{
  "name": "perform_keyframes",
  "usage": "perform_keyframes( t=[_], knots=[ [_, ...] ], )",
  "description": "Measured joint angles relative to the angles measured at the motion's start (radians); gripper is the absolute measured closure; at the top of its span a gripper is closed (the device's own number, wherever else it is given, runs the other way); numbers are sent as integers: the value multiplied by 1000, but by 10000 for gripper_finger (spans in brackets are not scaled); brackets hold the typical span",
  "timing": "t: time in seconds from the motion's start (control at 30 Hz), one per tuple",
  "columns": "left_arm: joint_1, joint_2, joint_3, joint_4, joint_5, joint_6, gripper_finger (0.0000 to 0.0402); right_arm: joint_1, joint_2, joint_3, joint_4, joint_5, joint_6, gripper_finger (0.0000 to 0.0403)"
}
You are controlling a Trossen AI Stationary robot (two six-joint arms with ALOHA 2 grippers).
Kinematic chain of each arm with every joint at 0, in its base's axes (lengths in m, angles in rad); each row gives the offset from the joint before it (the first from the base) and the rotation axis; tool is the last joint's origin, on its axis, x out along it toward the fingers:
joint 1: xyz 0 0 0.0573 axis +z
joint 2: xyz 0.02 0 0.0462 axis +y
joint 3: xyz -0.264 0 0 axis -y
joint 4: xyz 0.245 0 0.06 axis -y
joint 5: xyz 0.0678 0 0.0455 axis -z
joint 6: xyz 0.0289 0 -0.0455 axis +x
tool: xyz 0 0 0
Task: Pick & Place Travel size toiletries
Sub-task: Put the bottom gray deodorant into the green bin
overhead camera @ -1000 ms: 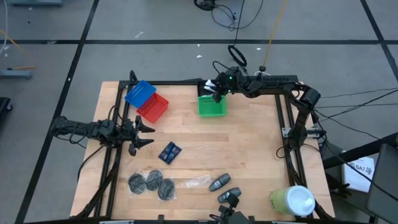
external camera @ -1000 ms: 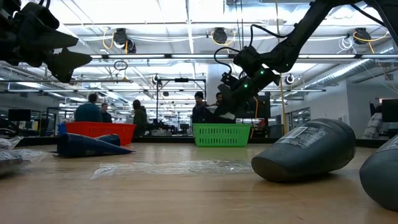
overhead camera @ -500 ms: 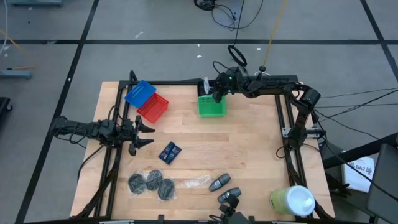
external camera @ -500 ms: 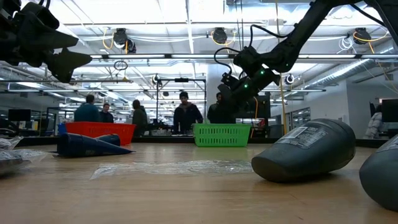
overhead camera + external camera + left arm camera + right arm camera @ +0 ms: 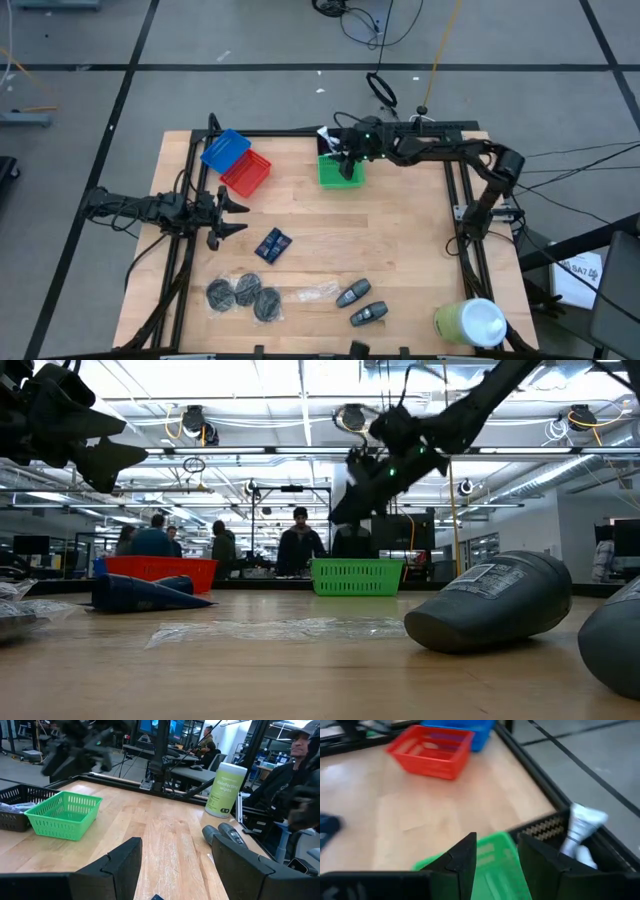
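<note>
The right gripper [image 5: 345, 158] hangs in the air over the green basket [image 5: 339, 172] at the far side of the table [image 5: 400, 250], its two dark fingers [image 5: 465, 857] parted with a plain gap between them and nothing held in that gap. Just beyond the fingertips, in a black basket [image 5: 545, 827] that sits against the green one, a white-silver tube [image 5: 580, 825] stands tilted against the wall. Farther off from this gripper, toward the left arm's side, are a red basket [image 5: 246, 173] and a blue basket [image 5: 224, 148], touching each other. The left gripper [image 5: 233, 216] waits at the left edge of the table, jaws wide apart and empty. Close in front of it lie the dark blue flat packets [image 5: 272, 244]; nearer the front edge, three dark grey round discs [image 5: 243, 293] lie bunched together. Beside the discs is a clear plastic wrapper scrap [image 5: 312, 292], and next to that the two dark grey oval pieces [image 5: 361, 304], one just beside the other. A big yellow-green cylinder with a white top [image 5: 470, 322] rests at the near right corner, well apart from both grippers. People stand in the room behind the table.
</note>
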Motion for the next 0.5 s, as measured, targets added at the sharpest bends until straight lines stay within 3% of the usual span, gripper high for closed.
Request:
perform_keyframes(
  t=[0.27, 0.5],
  knots=[
    [0, 0, 0, 0, 0, 0, 165, 180, -153, 0, -112, 1, -24, 263],
    [0, 0, 0, 0, 0, 0, 165, 409, -232, -1, -206, 0, -23, 254]
  ],
)
